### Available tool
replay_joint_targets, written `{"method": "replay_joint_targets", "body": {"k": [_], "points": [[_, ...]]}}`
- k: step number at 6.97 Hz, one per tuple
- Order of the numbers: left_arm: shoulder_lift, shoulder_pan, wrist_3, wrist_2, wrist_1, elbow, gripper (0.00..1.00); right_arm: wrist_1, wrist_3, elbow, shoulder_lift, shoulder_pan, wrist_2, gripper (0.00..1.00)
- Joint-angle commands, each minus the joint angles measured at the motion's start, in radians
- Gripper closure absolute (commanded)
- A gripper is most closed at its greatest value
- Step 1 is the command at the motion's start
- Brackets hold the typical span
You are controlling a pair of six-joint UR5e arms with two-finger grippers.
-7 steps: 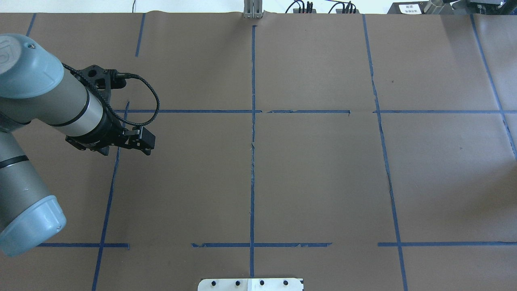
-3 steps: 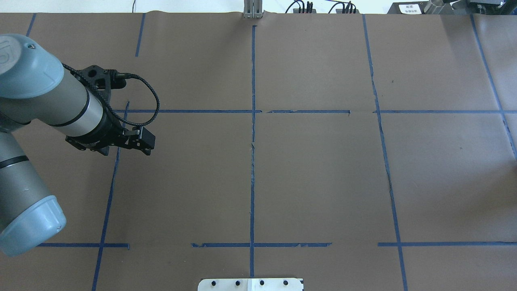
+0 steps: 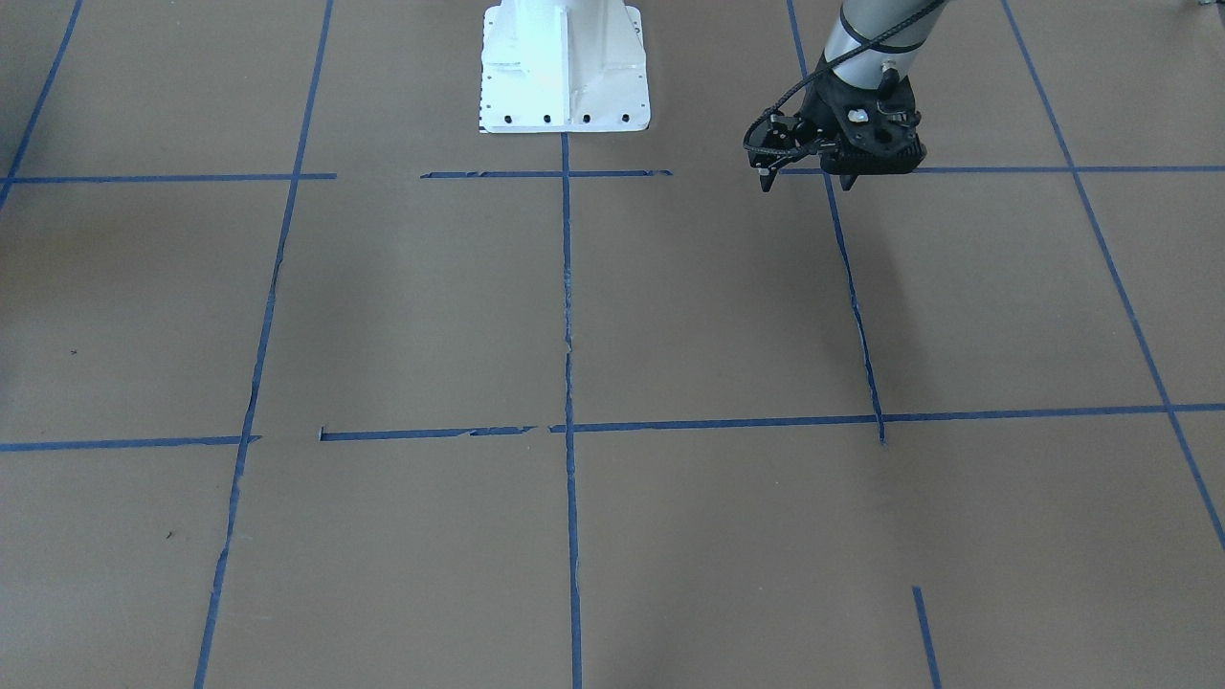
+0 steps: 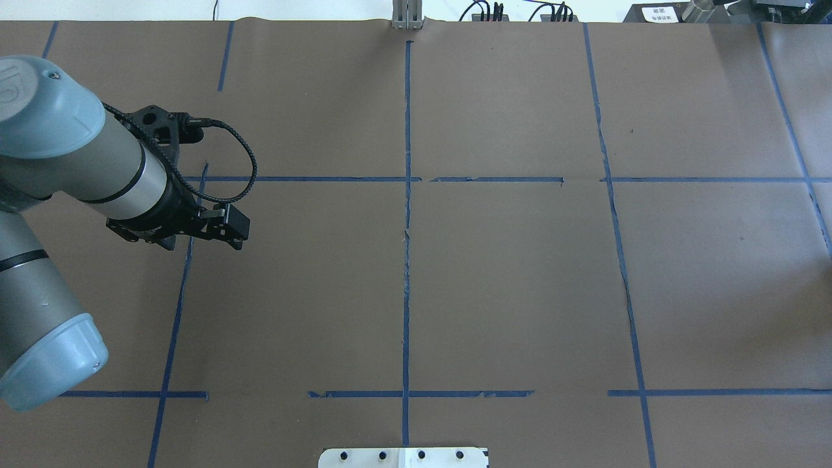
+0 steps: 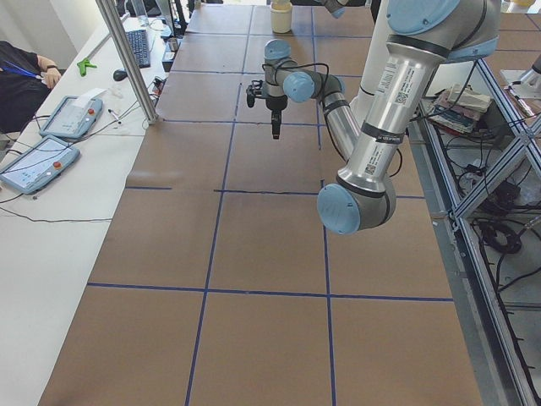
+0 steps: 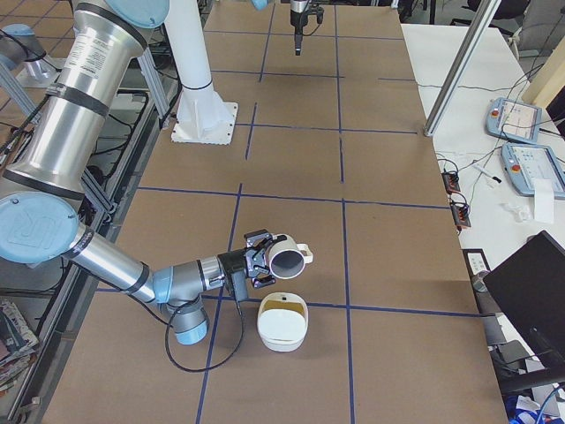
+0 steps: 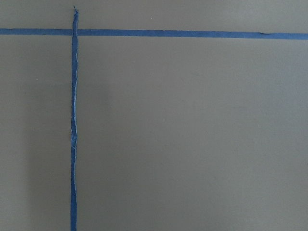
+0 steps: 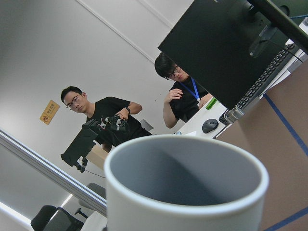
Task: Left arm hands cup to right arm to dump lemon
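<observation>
Cup (image 6: 287, 257) is off the table (image 4: 507, 292). It lies tipped on its side at the tip of the right gripper (image 6: 258, 263), mouth turned toward the right view's camera, handle (image 6: 306, 256) showing on the side away from the robot. It hangs just beside a white bowl (image 6: 282, 323) with a yellowish inside; whether the mouth is directly over the bowl cannot be told. The right wrist view shows the grey interior near the rim bare. The lemon cannot be made out, in cup or in bowl. The right gripper sits at the cup's base end, its fingers closed on the cup. The left gripper (image 5: 275, 124) hangs over bare table well apart from the cup, carrying nothing; its fingers are spread. Judgement: the cup looks like glazed ceramic, so it is probably stiff, fairly heavy for its size, smooth enough to slip in a pinch, and likely to chip or break if dropped. The best hold is judged to be across the wall near the base, clear of handle and mouth, so the contents can fall out freely.
</observation>
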Motion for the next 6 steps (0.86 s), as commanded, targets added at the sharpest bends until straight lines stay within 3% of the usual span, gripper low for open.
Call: {"method": "replay_joint_targets", "body": {"k": [1, 3, 4, 6], "points": [[0.0, 0.0, 0.001, 0.0, -0.002, 0.002, 0.0, -0.15, -0.281, 0.058, 0.0, 0.106, 0.175, 0.66], [0.0, 0.0, 0.003, 0.0, -0.002, 0.002, 0.0, -0.385, -0.447, 0.204, 0.016, 0.349, 0.495, 0.64], [0.0, 0.0, 0.004, -0.002, -0.002, 0.002, 0.0, -0.506, -0.574, 0.296, 0.019, 0.39, 0.594, 0.63], [0.0, 0.0, 0.004, -0.002, -0.002, 0.002, 0.0, -0.634, -0.733, 0.355, 0.077, 0.375, 0.61, 0.63]]}}
